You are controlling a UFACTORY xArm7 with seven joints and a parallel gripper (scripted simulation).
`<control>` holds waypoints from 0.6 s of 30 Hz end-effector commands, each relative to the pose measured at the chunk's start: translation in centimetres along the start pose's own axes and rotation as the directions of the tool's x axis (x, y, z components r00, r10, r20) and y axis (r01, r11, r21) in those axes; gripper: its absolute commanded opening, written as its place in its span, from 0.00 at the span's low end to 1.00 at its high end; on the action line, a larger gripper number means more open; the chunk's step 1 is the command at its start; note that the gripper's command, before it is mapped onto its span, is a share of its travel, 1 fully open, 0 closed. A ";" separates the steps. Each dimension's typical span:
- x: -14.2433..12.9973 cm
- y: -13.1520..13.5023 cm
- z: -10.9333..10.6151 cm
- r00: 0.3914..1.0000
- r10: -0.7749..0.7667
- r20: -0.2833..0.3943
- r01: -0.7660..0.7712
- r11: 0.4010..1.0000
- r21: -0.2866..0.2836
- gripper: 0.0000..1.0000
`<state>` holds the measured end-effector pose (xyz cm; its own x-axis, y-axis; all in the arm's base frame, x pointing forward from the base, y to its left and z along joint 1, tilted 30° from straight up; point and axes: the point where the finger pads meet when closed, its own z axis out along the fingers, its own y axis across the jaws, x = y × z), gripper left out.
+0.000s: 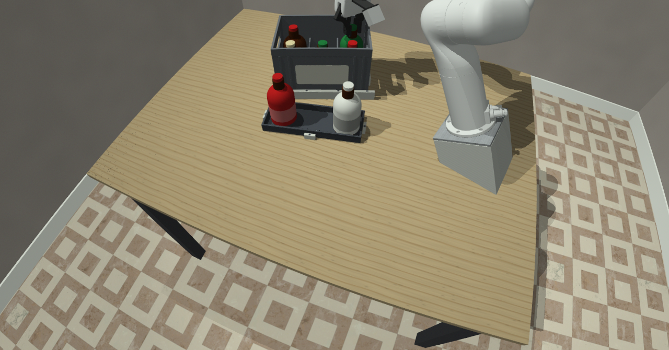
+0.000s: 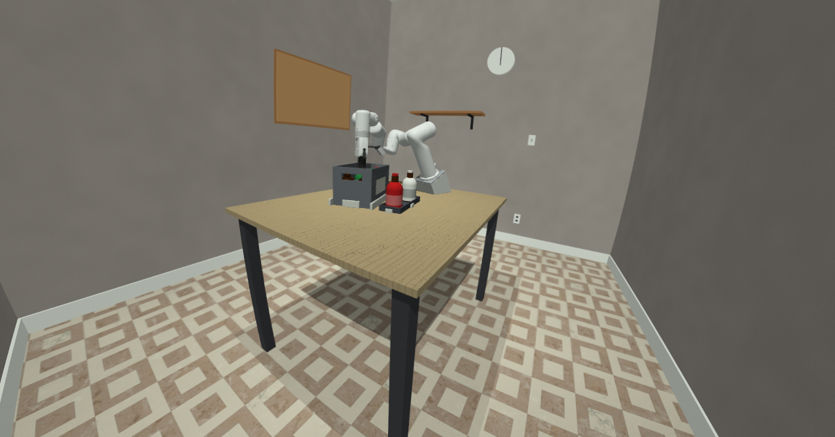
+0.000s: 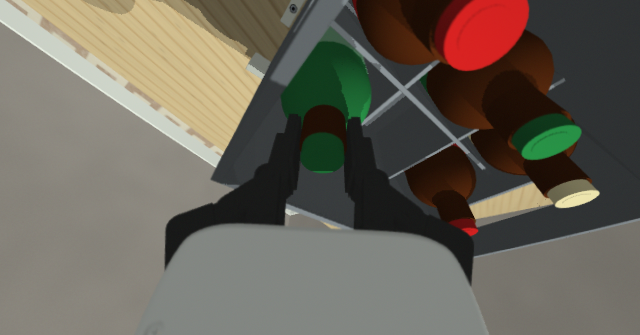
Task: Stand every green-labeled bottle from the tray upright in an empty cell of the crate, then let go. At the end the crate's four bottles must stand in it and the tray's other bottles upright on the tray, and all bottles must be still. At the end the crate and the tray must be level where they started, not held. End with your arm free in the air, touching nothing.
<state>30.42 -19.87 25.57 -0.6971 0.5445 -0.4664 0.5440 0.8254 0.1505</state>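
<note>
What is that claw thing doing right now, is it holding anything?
End effector: closed on the neck of the green-labeled bottle, which sits in a corner cell of the crate.

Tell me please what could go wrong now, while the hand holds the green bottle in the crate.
1. The hand grips only the neck of the green bottle. If the bottle is not yet fully down in its cell, letting go may make it drop or tip.
2. The red-capped brown bottle stands in the next cell, so opening or lifting the fingers might bump it.
3. The bottle sits close to the crate wall; a slanted lift could drag the crate.
</note>
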 end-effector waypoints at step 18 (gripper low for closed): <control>-0.1 0.0 -0.1 1.000 0.001 0.003 -0.001 1.000 0.000 0.65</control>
<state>30.42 -19.89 25.62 -0.6962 0.5446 -0.4677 0.5442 0.8253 0.1510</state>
